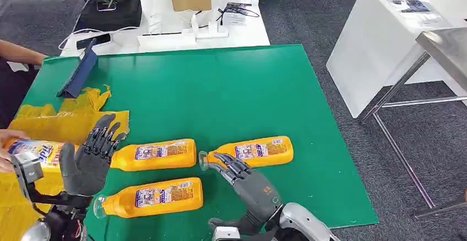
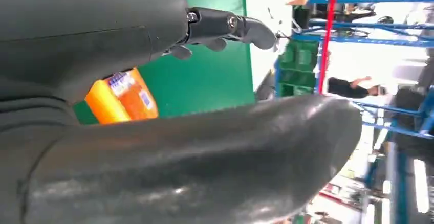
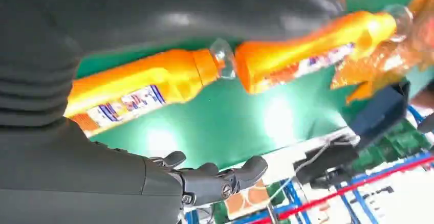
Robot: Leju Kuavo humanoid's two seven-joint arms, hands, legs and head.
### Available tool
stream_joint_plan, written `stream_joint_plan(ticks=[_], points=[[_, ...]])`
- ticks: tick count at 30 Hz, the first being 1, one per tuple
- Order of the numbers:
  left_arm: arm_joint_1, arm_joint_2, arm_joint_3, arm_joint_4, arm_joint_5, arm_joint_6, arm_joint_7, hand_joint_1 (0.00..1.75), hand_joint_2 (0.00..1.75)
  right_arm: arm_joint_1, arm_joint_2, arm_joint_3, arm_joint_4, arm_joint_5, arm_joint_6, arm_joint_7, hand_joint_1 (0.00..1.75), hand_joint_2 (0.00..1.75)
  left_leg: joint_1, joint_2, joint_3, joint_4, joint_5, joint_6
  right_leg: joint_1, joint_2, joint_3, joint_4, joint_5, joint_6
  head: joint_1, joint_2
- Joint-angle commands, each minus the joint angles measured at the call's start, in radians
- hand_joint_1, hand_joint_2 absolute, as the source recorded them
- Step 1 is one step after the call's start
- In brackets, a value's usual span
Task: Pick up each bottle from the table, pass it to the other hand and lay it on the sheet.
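the green tabletop (image 1: 231, 87) carries a yellow sheet (image 1: 60, 122) at its left edge and three orange bottles (image 1: 157, 154) lying flat near the front, with the left hand (image 1: 91, 158) and right hand (image 1: 248, 183) hovering, fingers (image 1: 228, 164) spread, holding nothing.

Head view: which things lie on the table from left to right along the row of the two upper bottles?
Yellow sheet → left hand → middle bottle → right-hand bottle.
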Motion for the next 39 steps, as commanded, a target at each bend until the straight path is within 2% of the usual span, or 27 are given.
stream_joint_plan(ticks=[1,4,8,11,15,18,22,23,29,35,39], points=[[0.011,-0.042,0.035,-0.041,0.004,0.002,0.01,0.0,0.0,-0.011,0.036,-0.02,0.016,0.004,0.0,-0.003,0.0,1.75,0.0,0.002,0.001,0.0,-0.001,0.0,0.001,0.001,0.001,0.0,0.0,-0.001,0.0,0.0],[0.008,-0.035,0.006,-0.057,0.039,-0.016,0.003,0.0,0.0,-0.036,0.05,-0.025,0.033,0.032,-0.011,-0.022,0.0,1.75,0.001,0.003,0.002,0.002,-0.002,0.0,0.002,0.001,0.002,0.001,-0.001,-0.003,0.0,0.0],[0.01,-0.03,-0.05,-0.083,0.074,-0.016,0.013,0.0,0.0,-0.126,0.073,-0.016,0.095,0.014,0.031,-0.036,0.0,1.75,0.001,0.004,0.001,0.001,-0.001,0.0,0.001,0.003,0.001,0.0,0.0,-0.002,0.0,0.0],[0.009,-0.023,-0.078,-0.082,0.117,-0.021,0.011,0.0,0.0,-0.21,0.081,0.016,0.155,-0.007,0.099,-0.001,0.0,1.75,0.0,0.003,0.001,0.0,0.0,0.0,0.001,0.002,0.001,0.0,0.0,-0.002,0.0,0.0],[-0.003,-0.016,-0.096,-0.09,0.127,-0.026,0.005,0.0,0.0,-0.296,0.104,0.034,0.229,-0.095,0.184,0.034,0.0,1.75,0.001,0.007,0.002,0.001,-0.001,0.0,0.001,0.005,0.002,0.0,0.001,-0.003,0.0,0.0],[-0.02,-0.013,-0.108,-0.093,0.127,-0.025,0.004,0.0,0.0,-0.351,0.106,0.069,0.288,-0.172,0.233,0.065,0.0,1.75,0.001,0.004,0.001,0.001,0.0,0.0,0.001,0.003,0.004,0.0,0.001,-0.001,0.0,0.0],[-0.054,-0.012,-0.129,-0.086,0.127,-0.022,0.008,0.0,0.0,-0.429,0.118,0.114,0.372,-0.245,0.261,0.092,0.0,1.75,0.001,0.005,0.001,0.001,0.0,0.0,0.001,0.003,0.005,0.0,0.001,-0.001,0.0,0.0],[-0.06,-0.014,-0.133,-0.085,0.125,-0.02,0.009,0.0,0.0,-0.447,0.127,0.121,0.393,-0.266,0.273,0.101,0.0,1.75,0.0,0.003,0.002,0.001,0.0,0.0,0.001,0.002,0.01,0.0,0.001,-0.001,0.0,0.0],[-0.112,-0.016,-0.177,-0.06,0.135,-0.014,0.023,0.0,0.0,-0.566,0.171,0.217,0.492,-0.387,0.339,0.151,0.0,1.75,0.0,0.003,0.001,0.001,0.002,0.001,0.001,0.002,0.01,0.001,0.002,0.0,0.0,0.0],[-0.144,-0.018,-0.207,-0.036,0.14,-0.006,0.033,0.0,0.0,-0.622,0.191,0.293,0.548,-0.493,0.345,0.181,0.0,1.75,0.0,0.003,0.001,0.001,0.002,0.001,0.001,0.001,0.011,0.001,0.002,-0.001,0.0,0.0],[-0.146,-0.019,-0.21,-0.035,0.141,-0.006,0.034,0.0,0.0,-0.627,0.196,0.3,0.55,-0.501,0.342,0.185,0.0,1.75,0.0,0.002,0.001,0.001,0.002,0.001,0.001,0.001,0.011,0.001,0.001,0.0,0.0,0.0]])
